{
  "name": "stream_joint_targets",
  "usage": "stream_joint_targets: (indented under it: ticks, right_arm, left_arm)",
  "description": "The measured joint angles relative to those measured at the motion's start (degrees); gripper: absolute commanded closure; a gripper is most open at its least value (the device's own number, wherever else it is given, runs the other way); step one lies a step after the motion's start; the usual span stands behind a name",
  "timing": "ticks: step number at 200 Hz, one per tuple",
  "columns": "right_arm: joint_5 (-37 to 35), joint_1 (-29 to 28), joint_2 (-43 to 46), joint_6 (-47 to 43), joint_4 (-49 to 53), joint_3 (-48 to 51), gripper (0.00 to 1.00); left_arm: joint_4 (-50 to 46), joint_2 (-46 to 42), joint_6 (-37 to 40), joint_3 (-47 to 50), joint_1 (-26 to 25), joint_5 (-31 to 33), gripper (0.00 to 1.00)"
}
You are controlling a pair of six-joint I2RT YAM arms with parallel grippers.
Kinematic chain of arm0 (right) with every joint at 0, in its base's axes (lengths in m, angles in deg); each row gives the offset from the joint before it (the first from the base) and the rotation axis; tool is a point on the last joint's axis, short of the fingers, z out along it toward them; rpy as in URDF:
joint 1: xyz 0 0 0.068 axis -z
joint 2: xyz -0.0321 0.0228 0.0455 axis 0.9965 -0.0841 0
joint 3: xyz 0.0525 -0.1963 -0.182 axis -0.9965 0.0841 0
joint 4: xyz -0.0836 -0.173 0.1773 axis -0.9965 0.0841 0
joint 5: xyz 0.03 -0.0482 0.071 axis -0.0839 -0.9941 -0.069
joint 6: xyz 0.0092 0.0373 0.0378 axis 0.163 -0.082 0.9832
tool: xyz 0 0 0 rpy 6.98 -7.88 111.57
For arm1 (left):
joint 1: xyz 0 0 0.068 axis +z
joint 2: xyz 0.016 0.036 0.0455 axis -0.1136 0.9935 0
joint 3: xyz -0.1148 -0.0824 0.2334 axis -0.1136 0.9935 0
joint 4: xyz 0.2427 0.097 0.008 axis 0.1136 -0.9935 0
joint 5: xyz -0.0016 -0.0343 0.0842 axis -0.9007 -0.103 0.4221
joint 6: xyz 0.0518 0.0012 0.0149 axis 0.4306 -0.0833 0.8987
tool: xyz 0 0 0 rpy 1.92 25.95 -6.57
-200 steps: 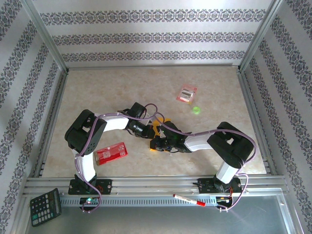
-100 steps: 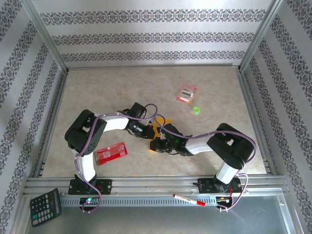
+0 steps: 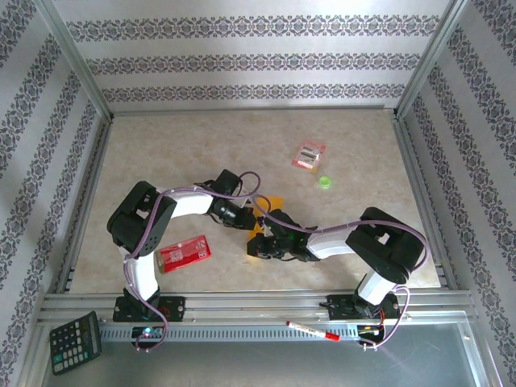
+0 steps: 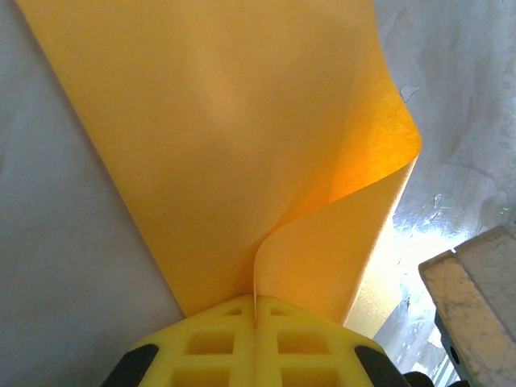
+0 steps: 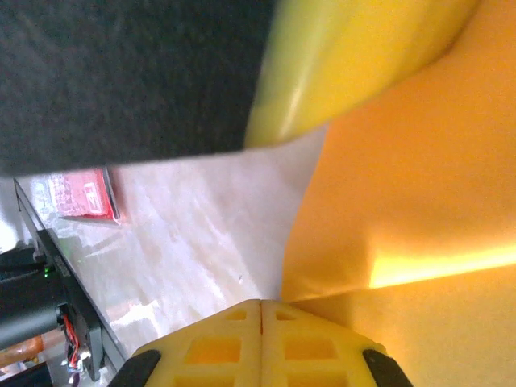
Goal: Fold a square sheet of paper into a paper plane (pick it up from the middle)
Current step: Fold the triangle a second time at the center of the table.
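Observation:
The square sheet of paper (image 3: 276,201) is orange-yellow and bent in the middle of the table, mostly hidden under both wrists. In the left wrist view the sheet (image 4: 242,137) curls upward, and one edge runs into the seam of my left gripper (image 4: 256,310), which is shut on it. My left gripper (image 3: 248,219) meets my right gripper (image 3: 260,242) over the sheet. In the right wrist view the folded sheet (image 5: 419,185) reaches the tips of my right gripper (image 5: 262,310), which is shut on it. No paper plane shape shows.
A red packet (image 3: 183,251) lies left of the grippers, near the left arm. A pink-and-white packet (image 3: 308,155) and a small green thing (image 3: 324,182) sit at the back right. A calculator (image 3: 75,343) and a marker (image 3: 313,330) rest on the front rail.
My right gripper has shifted slightly toward the near edge with the sheet. The left arm has hardly moved. Both grippers stay shut.

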Motion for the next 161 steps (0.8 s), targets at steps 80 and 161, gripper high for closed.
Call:
stream_joint_targets:
  ticks: [80, 161]
  right_arm:
    - [-1.01, 3.34, 2.78, -0.07, 2.49, -0.52, 1.0]
    - [-1.07, 4.74, -1.11, -1.33, 2.91, -3.39, 1.0]
  left_arm:
    - [-0.02, 0.0, 0.02, 0.0, 0.0, 0.0, 1.0]
    - [-0.02, 0.0, 0.2, 0.0, 0.0, -0.02, 1.0]
